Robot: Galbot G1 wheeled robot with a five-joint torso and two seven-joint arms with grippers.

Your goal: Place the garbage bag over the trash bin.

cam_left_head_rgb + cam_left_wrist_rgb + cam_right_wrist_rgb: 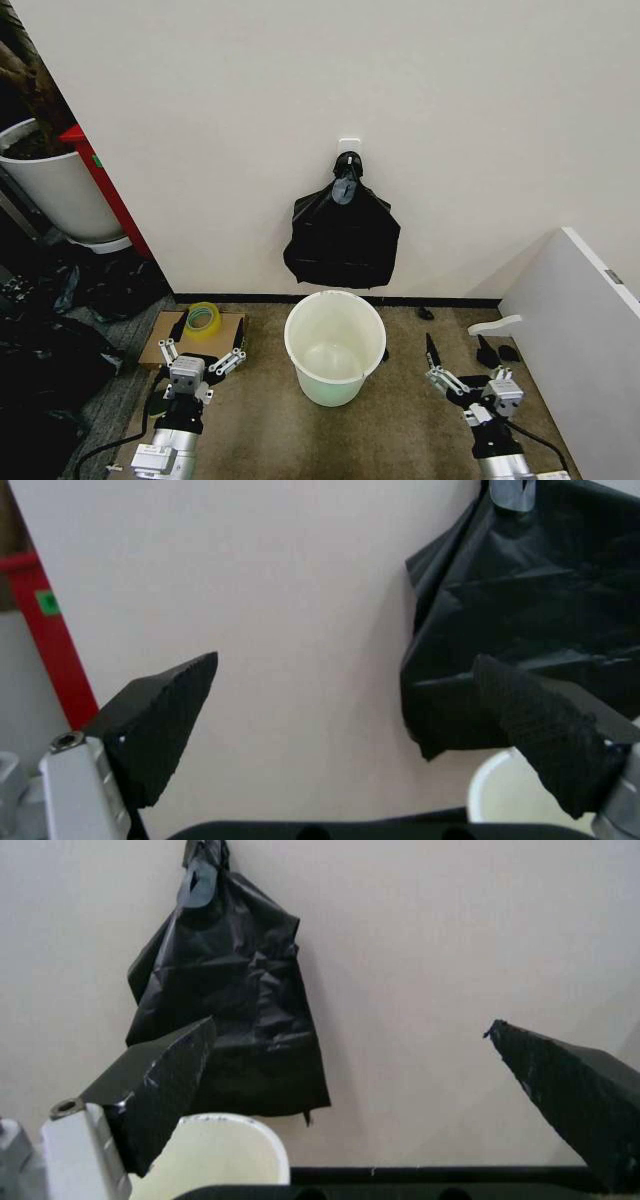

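The garbage bag (342, 235), glossy black and crinkled, hangs gathered at its top from a hook on the white wall. Directly below it the off-white trash bin (335, 300) stands upright and empty on the brown floor. My left gripper (203, 354) is raised to the left of the bin, open and holding nothing. My right gripper (466, 366) is raised to the right of the bin, also open and empty. The left wrist view looks past the left gripper (345, 662) at the bag (520, 592) and the bin's rim (500, 787). In the right wrist view, the right gripper (350, 1026) faces the bag (230, 990) and bin (220, 1155).
A yellow-green tape roll (203, 318) lies on flat cardboard (160, 345) just ahead of my left gripper. A large white plant pot (55, 185), a red post (105, 190) and dark clutter (50, 340) crowd the left. A white cabinet (580, 340) stands at the right, with small black pieces (490, 352) beside it.
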